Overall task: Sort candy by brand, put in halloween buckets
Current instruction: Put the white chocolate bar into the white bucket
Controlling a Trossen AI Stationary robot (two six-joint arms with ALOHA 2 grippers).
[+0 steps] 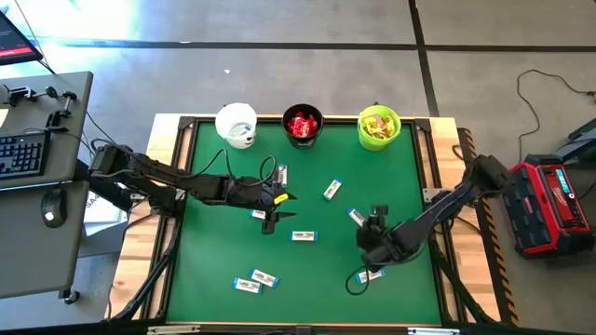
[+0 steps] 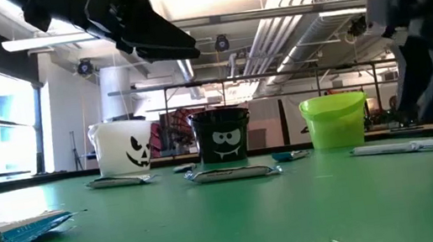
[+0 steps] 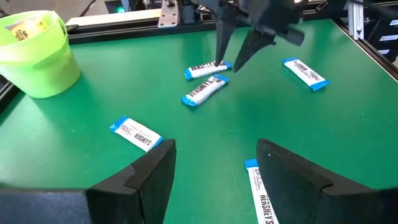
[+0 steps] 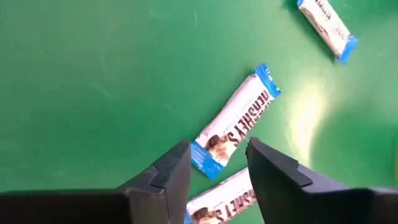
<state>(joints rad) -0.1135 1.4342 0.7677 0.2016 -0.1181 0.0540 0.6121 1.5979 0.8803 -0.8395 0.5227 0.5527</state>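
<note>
Several white-and-blue candy bars lie flat on the green table (image 1: 214, 242). The white bucket (image 1: 237, 124), the black bucket (image 1: 303, 126) holding red candy, and the lime green bucket (image 1: 379, 127) holding yellow candy stand along the far edge. My right gripper (image 4: 219, 165) is open and points steeply down at the right, its fingertips on either side of one bar's end (image 4: 217, 202); a second bar (image 4: 237, 120) lies just beyond. My left gripper (image 3: 214, 168) hangs open above mid-table, with one bar (image 3: 261, 199) on the table below it. My right gripper stands low over the end of a white-and-blue bar (image 3: 208, 70), one finger (image 3: 221, 37) on each side, coming from above at a slant. Whether a fingertip touches the wrapper, I cannot tell. The bar lies flat on the table.
More bars lie scattered: two near the front left (image 1: 255, 281), one mid-table (image 1: 304, 235), two toward the far side (image 1: 332, 189), one near the right arm (image 1: 370, 274). A raised frame (image 1: 431, 195) borders the table. A desk with a keyboard (image 1: 23, 154) stands to the left.
</note>
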